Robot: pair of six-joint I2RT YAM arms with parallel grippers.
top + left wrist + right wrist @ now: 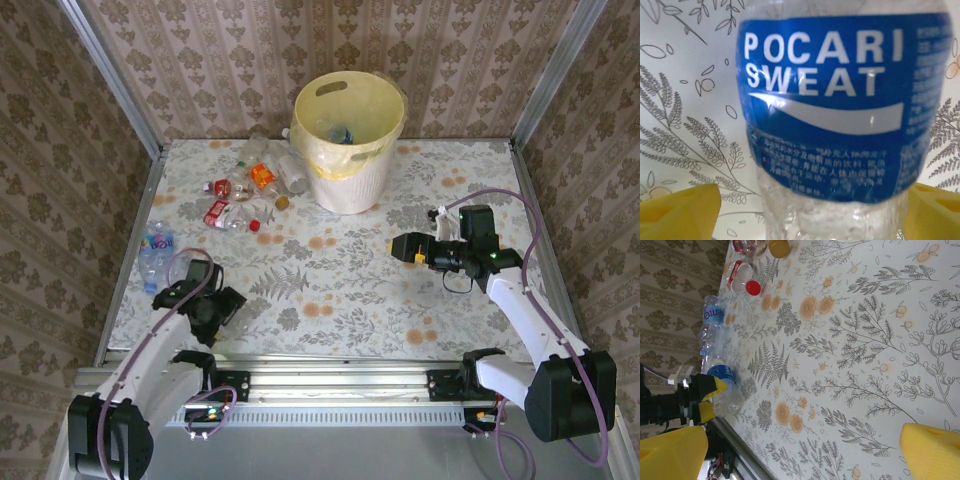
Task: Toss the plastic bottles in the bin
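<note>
A floral-patterned table (330, 290) stands inside patterned walls. At its far side, well apart from both sets of fingers, is the bin (348, 140), a pale yellow round bucket standing upright.

The right gripper (406, 250) hovers over bare table on the right. Its yellow fingers (927, 450) are spread wide, with nothing between them but the tabletop.

The left gripper (810, 215) sits low at the table's near left. Its yellow fingers (677, 212) stand wide on either side of a clear Pocari Sweat bottle (835, 110) with a blue label. A gap shows between the bottle and one finger. The other finger is at the bottle's edge, and whether it touches is unclear.

Just past that bottle from the left fingers lies a second clear bottle (711, 322), also blue-labelled. Farther on, beside the bin, a cluster of loose bottles (245, 195) with red and orange labels and caps lies on the table, well away from both grippers' fingers.
</note>
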